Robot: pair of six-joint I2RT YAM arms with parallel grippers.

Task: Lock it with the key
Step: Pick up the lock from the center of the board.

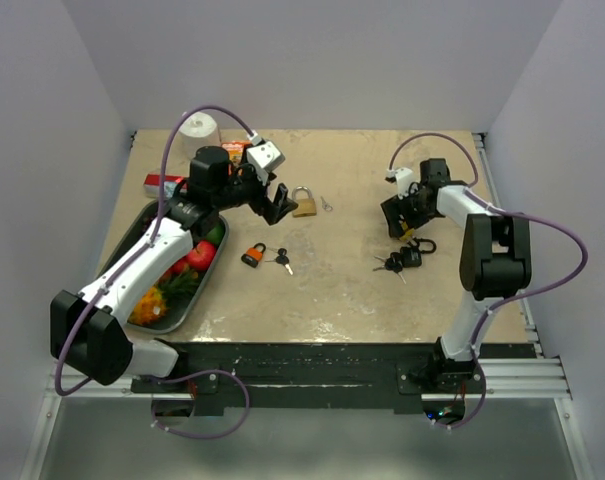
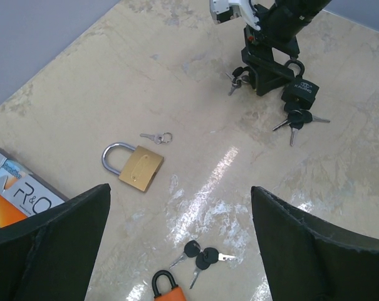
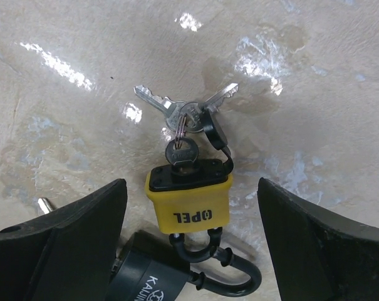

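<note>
Fingers (image 3: 64, 244) of the right end effector (image 1: 398, 226) fill the lower corners of its wrist view. They stand apart on either side of the yellow padlock (image 3: 189, 204) and touch neither flank. That padlock lies flat on the bench (image 1: 342, 290) with a key (image 3: 181, 152) seated in its keyhole. Two spare keys (image 3: 176, 106) on the same ring fan out beyond it. A black padlock (image 3: 155, 282) lies just against the yellow one's shackle, and the two shackles overlap. Whether they are linked cannot be told. This group sits near the bench's right edge, with the right wall (image 1: 572, 150) close beside the arm.

Across the bench, the left end effector (image 2: 181, 197) hangs above the surface, its fingers likewise spread wide and gripping nothing. Ahead of it lies a brass padlock (image 2: 139, 166) with a small key on a ring (image 2: 156, 137) just beside the shackle. Nearer are an orange padlock (image 2: 164, 287) and black-headed keys (image 2: 203, 257).

A printed box (image 2: 20, 197) lies to the left, and a metal tray (image 1: 182, 322) of coloured produce sits at the left edge. A white roll (image 1: 197, 128) stands in the far left corner.

A stretch of bare bench separates the brass padlock from the right arm's group, which are well apart. The surface is tan, mottled and glossy, with glare patches. Pale grey walls close three sides.
</note>
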